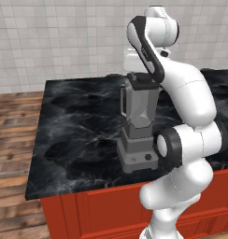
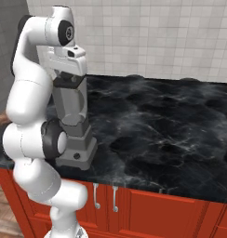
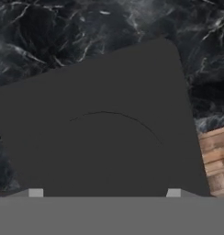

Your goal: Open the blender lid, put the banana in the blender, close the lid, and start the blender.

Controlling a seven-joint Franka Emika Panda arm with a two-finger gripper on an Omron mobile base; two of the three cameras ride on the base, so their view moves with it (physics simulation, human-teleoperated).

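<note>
At twelve o'clock above the blender (image 1: 138,126), the gripper (image 3: 104,195) is held spread wide over the lid (image 3: 100,133), still seated on the jar.

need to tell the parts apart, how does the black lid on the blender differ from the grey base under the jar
The flat black squarish blender lid sits atop the jar, directly under the gripper; the stepped grey blender base rests on the dark marble counter. The lid is thin and plain; the base is taller, with a red button and black knob. Both look square.
</note>
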